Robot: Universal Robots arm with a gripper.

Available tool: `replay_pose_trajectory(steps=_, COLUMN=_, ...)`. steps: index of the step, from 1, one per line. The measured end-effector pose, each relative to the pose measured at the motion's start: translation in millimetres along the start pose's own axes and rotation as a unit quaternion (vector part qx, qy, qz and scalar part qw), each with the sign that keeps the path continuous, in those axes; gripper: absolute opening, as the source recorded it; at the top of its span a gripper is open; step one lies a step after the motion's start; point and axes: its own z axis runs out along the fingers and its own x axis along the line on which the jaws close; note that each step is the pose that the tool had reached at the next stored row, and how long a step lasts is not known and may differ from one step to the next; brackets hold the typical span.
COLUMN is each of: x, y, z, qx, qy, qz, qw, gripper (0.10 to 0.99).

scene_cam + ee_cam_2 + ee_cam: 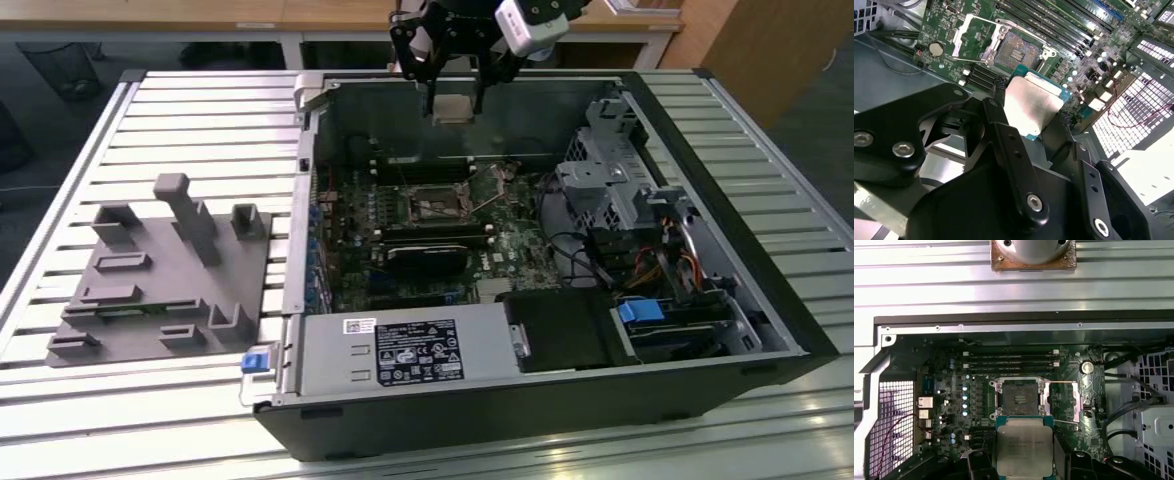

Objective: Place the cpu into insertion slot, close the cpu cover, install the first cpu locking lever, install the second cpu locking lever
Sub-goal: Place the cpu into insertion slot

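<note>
silver-grey metal is facing up on the cpu (1033, 105), which the gripper (454, 102) is carrying pinched by two opposite edges between its black fingers (1003, 127). the fingers are closed only as far as the chip's width and are gripping nothing else. holding it by the edges is leaving the flat underside free, probably so that the chip can go down flat into its seat.

in the exterior view the chip is hanging high over the open computer case (787, 330), near its far wall and well apart from the motherboard (350, 262) below. the insertion slot (1017, 397) is lying bare on the board with its dark centre showing. in the first wrist view the chip's edges are running roughly parallel to the slot's rim, so it is looking squared up to the slot rather than touching it.

the cpu cover (1064, 401) is lying folded back beside the slot, which is leaving the seat reachable from above. the long memory slots (1009, 360) are running near the slot.

on the exterior view's left a grey fixture block (160, 280) is resting on the slatted table (200, 100), well apart from the case.

judging from this, the first step is under way: the chip is in hand but not seated, and the cover is not yet closed.
</note>
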Motion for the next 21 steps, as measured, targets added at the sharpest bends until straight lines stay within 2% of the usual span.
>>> replay_pose_trajectory(steps=21, x=0.0, y=0.0, z=0.0, qx=-0.0002, qy=-0.0009, qz=0.01, qw=0.9999, gripper=0.537)
